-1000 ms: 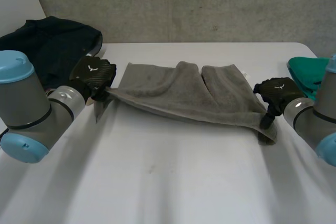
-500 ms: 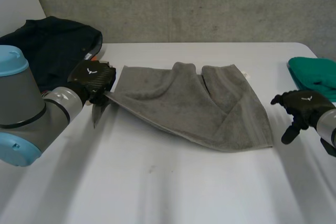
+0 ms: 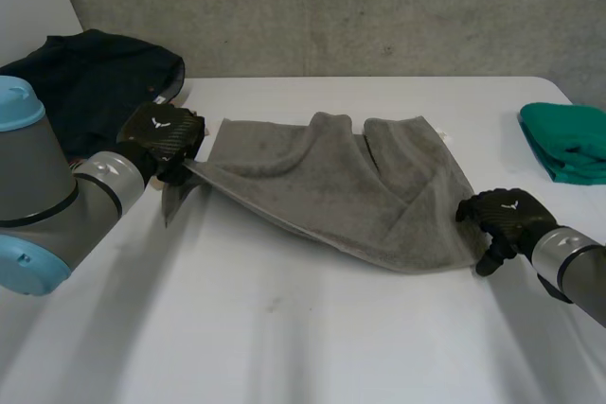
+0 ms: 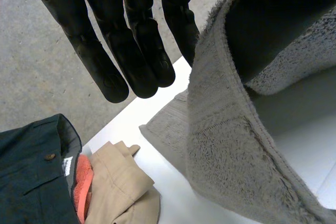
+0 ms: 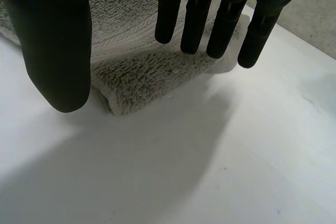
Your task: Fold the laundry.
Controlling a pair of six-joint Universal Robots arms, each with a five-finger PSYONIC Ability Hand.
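Grey towel [image 3: 331, 186], rumpled on white table [image 3: 284, 328], grey concrete wall [image 3: 379, 7] behind

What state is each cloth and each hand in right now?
grey towel: partly spread, rumpled, left corner lifted.
left hand: pinching the towel's left corner.
right hand: open, fingers straight over the towel's right corner.
green cloth: folded.
dark garment: unfolded heap.

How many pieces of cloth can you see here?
5: grey towel in the middle, dark garment at far left, tan piece and orange piece beside it, green cloth at far right. More may lie hidden underneath.
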